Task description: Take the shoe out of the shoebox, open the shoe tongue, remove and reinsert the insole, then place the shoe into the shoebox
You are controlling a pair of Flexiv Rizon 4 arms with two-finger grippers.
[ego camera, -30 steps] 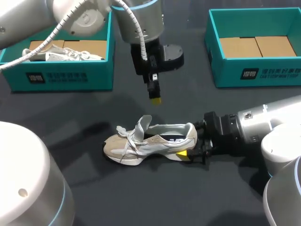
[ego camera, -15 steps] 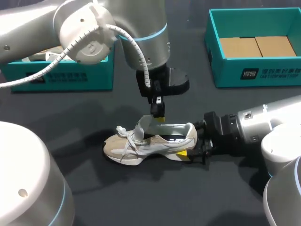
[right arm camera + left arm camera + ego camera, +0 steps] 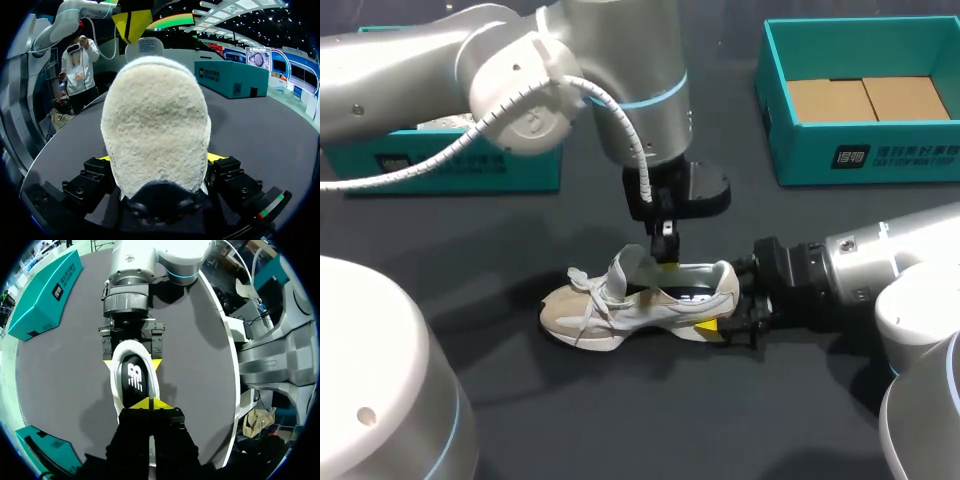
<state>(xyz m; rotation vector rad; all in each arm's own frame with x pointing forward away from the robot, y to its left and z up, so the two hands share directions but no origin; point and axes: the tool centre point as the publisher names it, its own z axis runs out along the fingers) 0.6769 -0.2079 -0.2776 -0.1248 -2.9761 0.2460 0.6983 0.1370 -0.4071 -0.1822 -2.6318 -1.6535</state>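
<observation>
Shoe [image 3: 640,300] upright on its sole on dark desk [image 3: 620,420], toe toward left arm's side. Heel pinched from both sides by right fingers [image 3: 706,325]. Pressed together, left fingers [image 3: 161,404] poised at rim of opening, over black insole [image 3: 134,382], beside raised tongue [image 3: 625,268].

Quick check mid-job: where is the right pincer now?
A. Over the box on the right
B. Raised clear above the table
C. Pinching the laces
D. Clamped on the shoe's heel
D: the right pincer closes on the shoe at its heel, with one yellow tip on each side of it.
</observation>
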